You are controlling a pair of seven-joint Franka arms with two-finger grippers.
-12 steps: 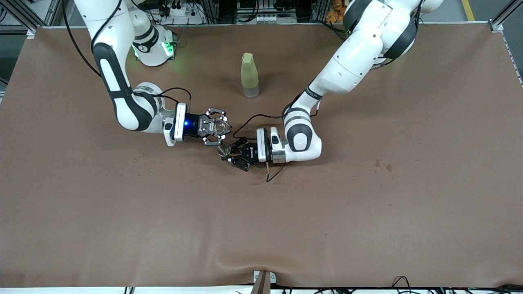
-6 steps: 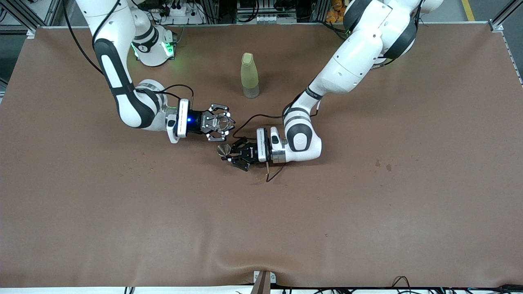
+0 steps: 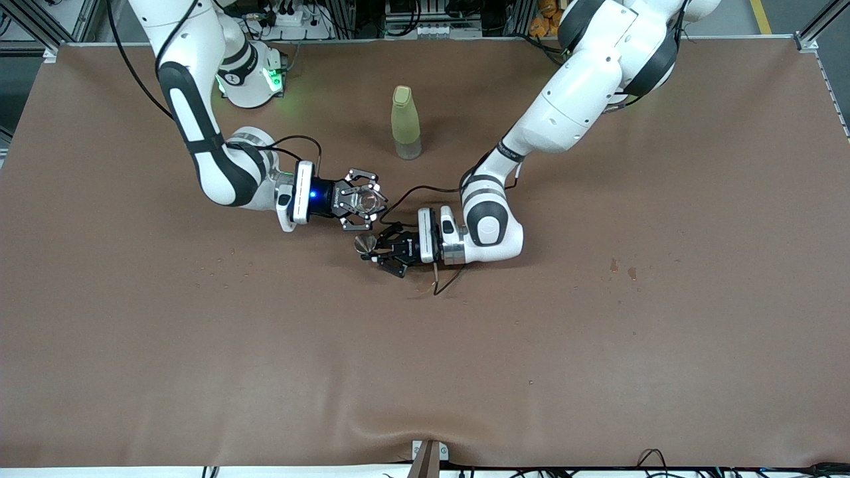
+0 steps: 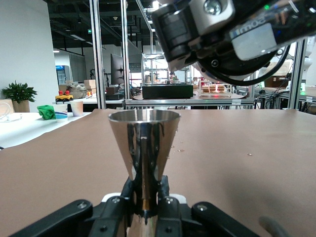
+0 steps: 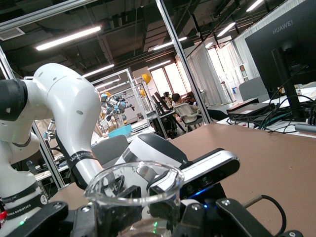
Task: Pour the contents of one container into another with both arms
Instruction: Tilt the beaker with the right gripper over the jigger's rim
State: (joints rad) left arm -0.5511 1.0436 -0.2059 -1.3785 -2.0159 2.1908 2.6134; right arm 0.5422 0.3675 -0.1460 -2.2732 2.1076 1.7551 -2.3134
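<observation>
Over the middle of the brown tabletop (image 3: pixel 597 345), the right gripper (image 3: pixel 362 202) has its jaws closed around a clear glass beaker (image 3: pixel 364 201). Just beside it, the left gripper (image 3: pixel 382 252) has its jaws clamped on a shiny metal cone-shaped cup (image 3: pixel 364 244), held upright. A pale green bottle (image 3: pixel 406 123) stands farther from the front camera.

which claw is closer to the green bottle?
Right. The right claw, shut on a clear glass cup, sits just in front of the bottle; the left claw, gripping a metal funnel, is farther off.
</observation>
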